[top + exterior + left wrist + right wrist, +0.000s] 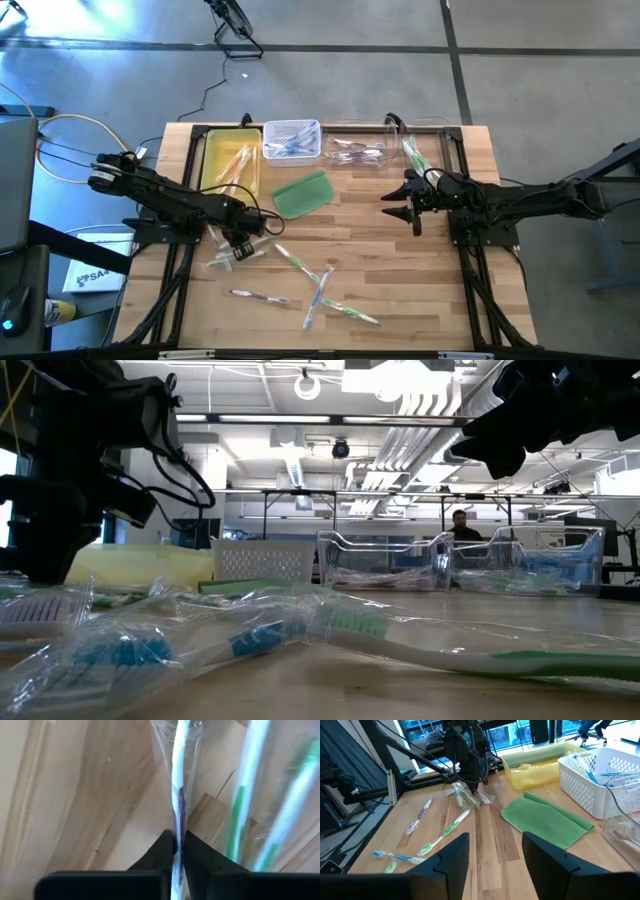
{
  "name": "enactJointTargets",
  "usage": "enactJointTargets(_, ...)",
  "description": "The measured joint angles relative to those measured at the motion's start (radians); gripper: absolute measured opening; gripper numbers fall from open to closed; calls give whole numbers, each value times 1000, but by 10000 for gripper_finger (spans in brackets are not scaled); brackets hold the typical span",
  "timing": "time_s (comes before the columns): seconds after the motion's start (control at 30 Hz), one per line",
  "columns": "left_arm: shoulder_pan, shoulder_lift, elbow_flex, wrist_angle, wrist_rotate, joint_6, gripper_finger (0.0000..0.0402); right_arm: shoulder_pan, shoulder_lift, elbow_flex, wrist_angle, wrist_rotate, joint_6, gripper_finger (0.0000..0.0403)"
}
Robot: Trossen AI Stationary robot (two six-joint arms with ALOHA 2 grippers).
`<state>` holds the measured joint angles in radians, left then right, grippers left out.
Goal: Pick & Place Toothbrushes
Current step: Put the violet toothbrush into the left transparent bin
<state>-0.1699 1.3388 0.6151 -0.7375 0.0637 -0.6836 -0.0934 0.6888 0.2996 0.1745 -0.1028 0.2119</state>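
My left gripper (240, 250) points down at the table's left near part, shut on a white and purple toothbrush (178, 775) in a clear wrapper. A green and white wrapped toothbrush (240, 805) lies right beside it. More toothbrushes (300, 265) (258, 296) (318, 292) lie loose on the wood nearer the front edge. My right gripper (412, 205) hangs open above the table's right middle, with nothing between its fingers (450, 855). My left gripper pinches the toothbrush's handle (178, 837) through the wrapper between its two fingers, which come from above and stand on either side of the slim handle. The toothbrush runs on away from the fingers, low over the wood; whether it is lifted I cannot tell.
A flat green pad (302, 193) lies mid-table. Along the far edge stand a yellow tray (215, 165), a white basket (292, 128) and clear bins (355, 132) holding toothbrushes. Bare wood lies between the two arms and at the right front.
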Motion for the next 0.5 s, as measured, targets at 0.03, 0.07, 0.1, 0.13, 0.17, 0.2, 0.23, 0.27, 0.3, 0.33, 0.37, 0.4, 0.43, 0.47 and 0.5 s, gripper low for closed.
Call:
enactJointTargets(0.03, 0, 0, 0, 1, 1, 5, 16, 0, 0, 0, 0, 0, 0, 175)
enactJointTargets(0.07, 0, 0, 0, 2, 2, 7, 13, 0, 0, 0, 0, 0, 0, 175)
enactJointTargets(0.1, 0, 0, 0, 3, 2, 7, 13, 0, 0, 0, 0, 0, 0, 175)
enactJointTargets(0.13, 0, 0, 0, 5, 2, 7, 15, 0, 0, 0, 0, 0, 0, 175)
enactJointTargets(0.17, 0, 0, 1, 6, 2, 6, 19, 0, 0, 0, 0, 0, 0, 175)
enactJointTargets(0.2, 0, 0, 6, 6, 3, 6, 24, 0, 0, 0, 0, 0, 0, 175)
enactJointTargets(0.23, 0, 2, 12, 19, 8, 6, 27, 0, 0, 0, 0, 0, 0, 175)
enactJointTargets(0.27, -1, 3, 27, 33, 12, 7, 30, 0, 0, 0, 0, 0, 0, 175)
enactJointTargets(0.3, -1, 0, 42, 40, 10, 11, 30, 0, 0, 0, 0, 0, 0, 175)
enactJointTargets(0.33, -1, 0, 57, 39, 6, 24, 29, 0, 0, 0, 0, 0, 0, 175)
enactJointTargets(0.37, -1, 1, 72, 38, -3, 39, 26, 0, 0, 0, 0, 0, 0, 175)
enactJointTargets(0.4, -1, 2, 90, 43, -17, 57, 23, 0, 0, 0, 0, 0, 0, 175)
enactJointTargets(0.43, 0, 1, 112, 49, -30, 77, 19, 0, 0, 0, 0, 0, 0, 175)
enactJointTargets(0.47, 0, 1, 139, 52, -49, 95, 16, 0, 0, 0, 0, 0, 0, 175)
enactJointTargets(0.5, 0, 1, 164, 50, -75, 116, 14, 0, 0, 0, 0, 0, 0, 175)
